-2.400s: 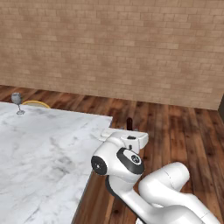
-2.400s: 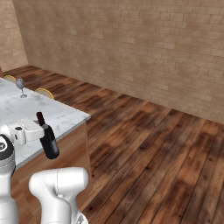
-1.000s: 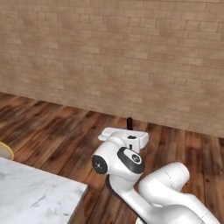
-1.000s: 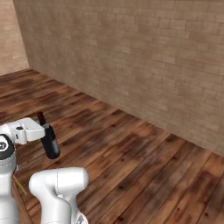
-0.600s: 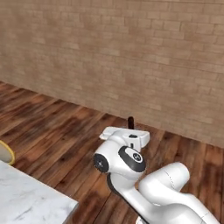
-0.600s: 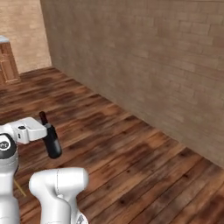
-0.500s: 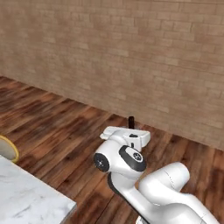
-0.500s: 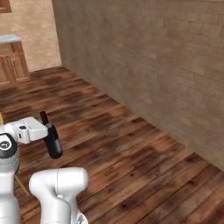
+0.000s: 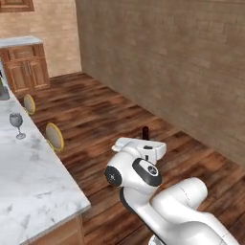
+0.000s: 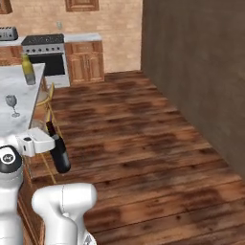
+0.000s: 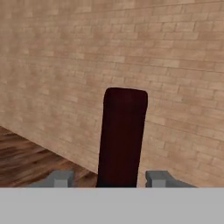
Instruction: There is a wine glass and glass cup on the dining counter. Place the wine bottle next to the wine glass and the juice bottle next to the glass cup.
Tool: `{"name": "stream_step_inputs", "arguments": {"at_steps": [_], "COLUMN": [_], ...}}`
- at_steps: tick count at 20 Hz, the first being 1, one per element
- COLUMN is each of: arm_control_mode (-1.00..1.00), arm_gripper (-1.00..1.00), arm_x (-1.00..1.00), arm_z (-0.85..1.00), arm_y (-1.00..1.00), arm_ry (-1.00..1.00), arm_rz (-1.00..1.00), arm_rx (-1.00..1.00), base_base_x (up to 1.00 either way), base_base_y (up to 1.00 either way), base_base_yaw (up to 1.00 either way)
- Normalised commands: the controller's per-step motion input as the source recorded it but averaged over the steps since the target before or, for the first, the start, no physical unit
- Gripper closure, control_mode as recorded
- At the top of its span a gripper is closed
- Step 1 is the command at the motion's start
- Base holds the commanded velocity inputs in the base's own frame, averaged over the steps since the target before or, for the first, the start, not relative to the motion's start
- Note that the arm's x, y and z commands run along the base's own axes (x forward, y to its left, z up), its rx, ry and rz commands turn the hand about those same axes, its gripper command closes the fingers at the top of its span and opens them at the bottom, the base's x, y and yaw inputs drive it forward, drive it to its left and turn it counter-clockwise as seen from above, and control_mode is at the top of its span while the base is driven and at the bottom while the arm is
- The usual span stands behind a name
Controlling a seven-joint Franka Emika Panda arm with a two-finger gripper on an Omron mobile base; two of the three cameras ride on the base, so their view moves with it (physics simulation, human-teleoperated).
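Observation:
My gripper (image 11: 109,179) is shut on the wine bottle (image 11: 122,135), whose dark neck rises between the two fingertips. In the right base view the dark wine bottle (image 10: 60,154) hangs tilted from the gripper (image 10: 49,139), beside the corner of the dining counter (image 10: 14,127). Its dark red cap sticks up above the hand in the left base view, wine bottle (image 9: 145,132). The wine glass (image 9: 16,125) stands upright on the marble dining counter (image 9: 33,186). Farther back stands the yellow juice bottle (image 10: 27,69). A greyish shape at the frame edge may be the glass cup (image 9: 4,93).
Yellow stools (image 9: 54,137) line the counter's side. A brick wall (image 9: 182,67) runs along the right. A stove (image 10: 45,55) and wooden cabinets (image 10: 86,60) stand at the back. Open wood floor (image 10: 143,143) lies right of the arm.
The whole picture has swung as the base turned; the counter with the wine glass and the kitchen's back wall have come into view. The wine bottle stays in my grip.

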Motion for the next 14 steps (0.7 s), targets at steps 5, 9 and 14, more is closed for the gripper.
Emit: {"name": "stream_step_inputs", "arguments": {"at_steps": [5, 9, 14], "arm_control_mode": [1.00, 1.00, 1.00], "arm_gripper": [1.00, 1.00, 1.00], "arm_x": [0.00, 0.00, 0.00], "arm_z": [0.00, 0.00, 0.00], "arm_y": [0.00, 0.00, 0.00], "arm_ry": [0.00, 0.00, 0.00], "arm_rz": [0.00, 0.00, 0.00], "arm_rx": [0.00, 0.00, 0.00], "base_base_x": [0.43, 0.46, 0.48], "base_base_y": [-0.26, -0.36, -0.43], "base_base_yaw": [0.60, 0.45, 0.32]}}
